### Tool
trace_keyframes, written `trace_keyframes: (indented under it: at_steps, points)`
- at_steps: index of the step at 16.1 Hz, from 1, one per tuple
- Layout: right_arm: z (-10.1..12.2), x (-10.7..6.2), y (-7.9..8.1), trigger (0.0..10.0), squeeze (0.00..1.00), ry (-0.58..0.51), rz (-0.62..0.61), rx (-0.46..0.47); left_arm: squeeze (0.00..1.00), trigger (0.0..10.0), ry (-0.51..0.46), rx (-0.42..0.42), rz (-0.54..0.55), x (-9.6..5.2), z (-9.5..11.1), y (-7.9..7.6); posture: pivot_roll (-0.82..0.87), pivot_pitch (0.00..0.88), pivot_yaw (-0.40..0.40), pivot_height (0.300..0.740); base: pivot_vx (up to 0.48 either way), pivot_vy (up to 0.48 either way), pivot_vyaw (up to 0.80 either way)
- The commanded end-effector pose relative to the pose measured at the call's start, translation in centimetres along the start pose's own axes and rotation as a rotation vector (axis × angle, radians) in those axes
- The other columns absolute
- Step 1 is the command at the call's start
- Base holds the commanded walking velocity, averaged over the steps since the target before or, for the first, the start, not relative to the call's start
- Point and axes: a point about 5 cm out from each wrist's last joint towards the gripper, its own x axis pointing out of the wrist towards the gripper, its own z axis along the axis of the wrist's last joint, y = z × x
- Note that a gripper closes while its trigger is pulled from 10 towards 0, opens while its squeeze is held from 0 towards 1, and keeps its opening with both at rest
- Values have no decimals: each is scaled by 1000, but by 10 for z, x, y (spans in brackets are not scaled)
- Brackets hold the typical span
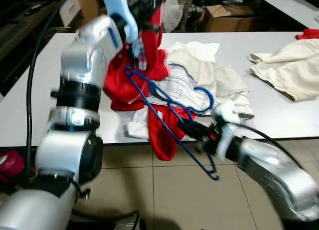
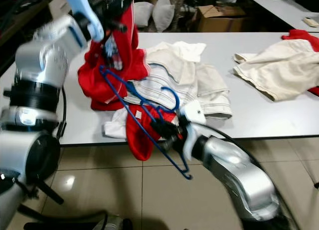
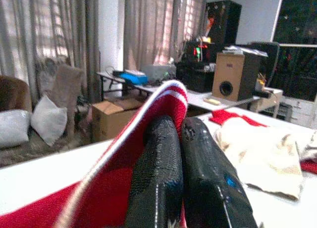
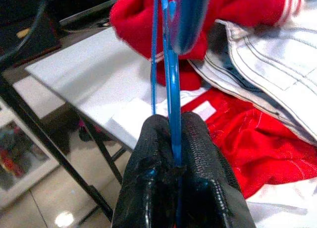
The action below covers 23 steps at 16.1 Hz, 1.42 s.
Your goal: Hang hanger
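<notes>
White table (image 1: 279,122) in foreground, pale tiled floor (image 1: 174,190) below with glossy reflections. Second table (image 1: 286,5) behind at right. Cardboard boxes (image 1: 227,18) on floor behind table. Curtained windows (image 3: 59,35) along far wall, daylight filtering through. Grey cushions (image 3: 47,120) beside armchair (image 3: 12,94). Wooden speaker (image 3: 230,82) on far desk, black cabinet (image 3: 223,20) behind.

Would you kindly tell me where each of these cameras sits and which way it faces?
Left eye view: on the head, looking down at the white table; both silver arms show.
Right eye view: the same scene, shifted slightly; the right pincer holds the blue wire hanger.
Left wrist view: along the left pincer, shut on the red garment with white stripes, facing the room beyond.
Right wrist view: along the right pincer's fingers, facing the table edge.
Shared: hanger and red garment show in the eye and right wrist views.
</notes>
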Motion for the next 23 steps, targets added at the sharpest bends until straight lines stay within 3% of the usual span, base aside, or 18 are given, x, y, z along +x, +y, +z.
trace_keyframes:
  at_steps: [1,5,9,10,11,12,13,14,15,16,17,18,20,23]
  points:
    - [2,2,-5,10000,0,-5,-43,39,0,0,-24,30,-2,-1,10,-5,2,0,33,740,0,0,0]
    - [12,7,-4,10000,0,-88,-54,201,0,0,-20,88,41,-10,13,-4,10,0,19,740,0,0,0]
    - [1,8,-14,10000,0,-21,-111,314,0,0,-53,47,-21,-6,20,-18,-1,0,33,740,0,0,0]
    - [-2,8,-30,10000,0,17,-184,305,0,0,-68,46,-34,-3,24,-21,-6,0,38,740,0,0,0]
    - [5,5,-58,10000,0,13,-323,274,0,0,-87,65,-23,-1,29,-20,-7,0,39,740,0,0,0]
    - [25,-8,-101,10000,0,-21,-574,178,0,0,-136,91,12,0,40,-14,-10,0,40,740,0,0,0]
    - [41,-18,-121,10000,0,-70,-698,128,0,0,-163,95,30,0,47,-11,-8,0,37,740,0,0,0]
    - [65,-34,-140,10000,0,-156,-852,64,0,0,-196,99,53,-1,56,-8,-8,0,37,740,0,0,0]
    - [111,-53,-150,10000,0,-339,-930,-61,0,0,-251,124,94,-5,69,-2,-4,0,30,740,0,0,0]
    - [152,-65,-146,10000,0,-513,-895,-131,0,0,-302,142,133,-12,80,4,-6,0,22,740,0,0,0]
    - [161,-65,-141,10000,0,-537,-857,-162,0,0,-314,140,143,-15,82,6,-4,0,16,740,0,0,0]
    - [157,-56,-135,10000,0,-500,-763,-193,0,0,-310,144,149,-19,78,7,-3,0,12,740,0,0,0]
    - [122,-39,-127,10000,0,-409,-717,-192,0,0,-252,118,129,-23,55,0,2,0,12,740,0,0,0]
    - [90,-38,-115,10000,0,-363,-707,-103,0,0,-166,69,109,-30,23,-15,-5,0,26,740,0,0,0]
